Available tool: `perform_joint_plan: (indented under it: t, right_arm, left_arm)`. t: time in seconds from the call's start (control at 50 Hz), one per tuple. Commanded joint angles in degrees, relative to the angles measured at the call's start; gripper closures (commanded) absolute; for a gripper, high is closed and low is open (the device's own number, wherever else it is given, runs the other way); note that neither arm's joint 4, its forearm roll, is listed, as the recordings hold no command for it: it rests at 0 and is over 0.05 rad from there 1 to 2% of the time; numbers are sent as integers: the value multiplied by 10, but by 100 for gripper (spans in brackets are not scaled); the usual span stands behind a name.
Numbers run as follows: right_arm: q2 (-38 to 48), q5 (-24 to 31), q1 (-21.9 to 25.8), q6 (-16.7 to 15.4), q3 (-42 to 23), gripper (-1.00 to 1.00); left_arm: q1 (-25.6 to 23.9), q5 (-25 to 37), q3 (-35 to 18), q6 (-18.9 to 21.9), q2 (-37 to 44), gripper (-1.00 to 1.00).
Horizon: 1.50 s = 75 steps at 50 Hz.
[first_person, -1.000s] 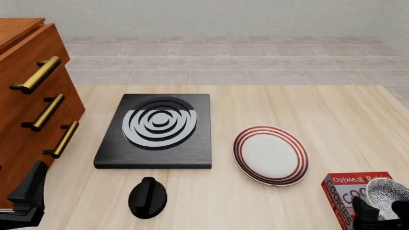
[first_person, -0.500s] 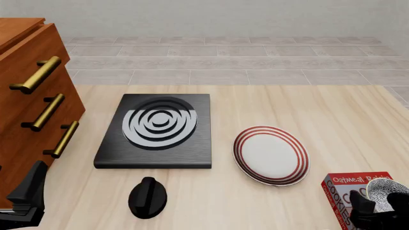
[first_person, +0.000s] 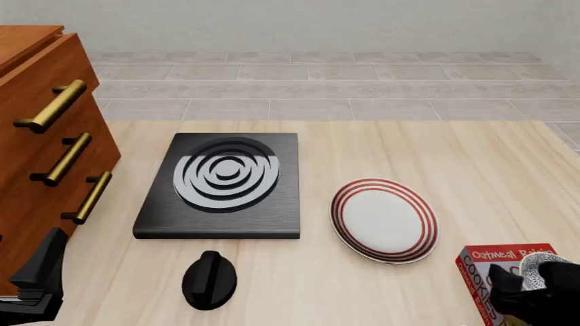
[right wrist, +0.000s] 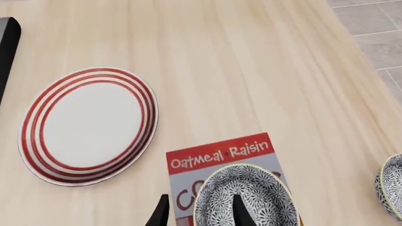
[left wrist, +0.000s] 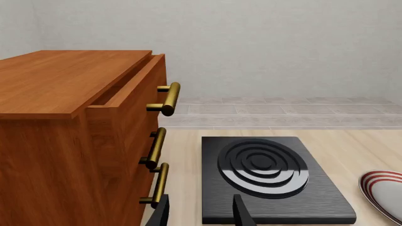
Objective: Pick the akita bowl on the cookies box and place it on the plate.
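The akita bowl (right wrist: pixel 242 197), speckled black and white inside, sits on the red cookies box (right wrist: pixel 217 157) at the table's near right corner. My right gripper (right wrist: pixel 201 214) is open and straddles the bowl's rim, with one finger (right wrist: pixel 240 211) inside the bowl and the other outside it. In the front view the right gripper (first_person: pixel 523 288) covers most of the bowl (first_person: pixel 545 266) and part of the box (first_person: pixel 485 261). The white plate (first_person: pixel 384 219) with red rings lies bare, ahead and to the left of the box. My left gripper (first_person: pixel 37 278) hangs open at the near left, holding nothing.
A black stove (first_person: pixel 222 183) with silver rings lies left of the plate, with a black knob (first_person: pixel 209 278) in front of it. A wooden drawer cabinet (first_person: pixel 45 156) with brass handles stands at the left. Part of another bowl (right wrist: pixel 392 186) shows near the box.
My right gripper has crept forward over the bowl and now hides more of it in the front view. The left arm has stayed still.
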Motion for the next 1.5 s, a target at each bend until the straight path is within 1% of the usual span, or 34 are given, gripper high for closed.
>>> perform_joint_plan:
  t: [0.02, 0.14, 0.2, 0.22, 0.24, 0.26, 0.3, 0.34, 0.5, 0.56, 0.6, 0.66, 0.7, 0.72, 0.76, 0.78, 0.8, 0.84, 0.9, 0.94, 1.04, 1.08, 1.12, 1.14, 1.18, 1.2, 1.24, 1.26, 1.3, 1.32, 1.34, 1.38, 1.4, 1.5]
  right_arm:
    - [58, -48, 5, 8, 1, -100]
    - [90, -79, 5, 10, 1, -100]
    - [97, -84, 6, 18, 1, -100]
    - [14, -6, 20, 23, 1, 100]
    - [-13, 21, 20, 23, 1, 100]
    - [-14, 23, 19, 27, 1, 100]
    - [14, -7, 16, 24, 1, 100]
    - [19, -15, 16, 25, 1, 100]
    - [-19, 13, 27, 26, 1, 100]
    - [-77, 54, 26, 10, 1, 100]
    - [-96, 64, 27, 8, 1, 100]
    - [-141, 83, 30, -9, 1, 100]
    - [-163, 89, 28, -38, -1, 100]
    - [-170, 102, 31, -33, -12, 100]
    - [-188, 130, 30, -49, -35, 100]
    - [-199, 152, 34, -62, -59, 100]
    - [-201, 157, 36, -66, -64, 100]
    - [-204, 177, 44, -78, -98, 100]
    - [-204, 193, 58, -112, -135, 100]
    - [-198, 197, 67, -120, -153, 100]
    - [-181, 198, 85, -145, -194, 100]
    - [-170, 194, 93, -147, -207, 100]
    - [-162, 186, 101, -166, -214, 100]
    - [-152, 183, 103, -158, -221, 100]
    - [-143, 168, 114, -178, -219, 100]
    - [-136, 165, 115, -173, -221, 100]
    - [-123, 146, 126, -192, -216, 100]
    - [-109, 137, 129, -187, -217, 100]
    - [-91, 118, 139, -203, -212, 100]
    - [-86, 115, 142, -199, -214, 100]
    - [-75, 107, 149, -207, -214, 100]
    - [-58, 96, 156, -209, -217, 100]
    - [-47, 87, 161, -217, -215, 100]
    - [-17, 68, 174, -227, -220, 100]
  left_arm:
    - [0, 0, 0, 0, 0, -100]
    - [0, 0, 0, 0, 0, -100]
    - [0, 0, 0, 0, 0, -100]
    - [0, 0, 0, 0, 0, -100]
    - [0, 0, 0, 0, 0, -100]
    - [0, 0, 0, 0, 0, -100]
    - [0, 0, 0, 0, 0, -100]
    - [0, 0, 0, 0, 0, -100]
    - [0, 0, 0, 0, 0, -100]
    - [0, 0, 0, 0, 0, -100]
    - [0, 0, 0, 0, 0, -100]
    - [0, 0, 0, 0, 0, -100]
    - [0, 0, 0, 0, 0, -100]
    - [0, 0, 0, 0, 0, -100]
    - [0, 0, 0, 0, 0, -100]
    - [0, 0, 0, 0, 0, -100]
    - [0, 0, 0, 0, 0, -100]
    - [0, 0, 0, 0, 0, -100]
    - [0, 0, 0, 0, 0, -100]
    - [0, 0, 0, 0, 0, -100]
    - [0, 0, 0, 0, 0, -100]
    - [0, 0, 0, 0, 0, -100]
    - [0, 0, 0, 0, 0, -100]
    - [0, 0, 0, 0, 0, -100]
    - [0, 0, 0, 0, 0, -100]
    - [0, 0, 0, 0, 0, -100]
    - [0, 0, 0, 0, 0, -100]
    - [0, 0, 0, 0, 0, -100]
    - [0, 0, 0, 0, 0, -100]
    - [0, 0, 0, 0, 0, -100]
    - [0, 0, 0, 0, 0, -100]
    - [0, 0, 0, 0, 0, -100]
    - [0, 0, 0, 0, 0, -100]
    - [0, 0, 0, 0, 0, -100]
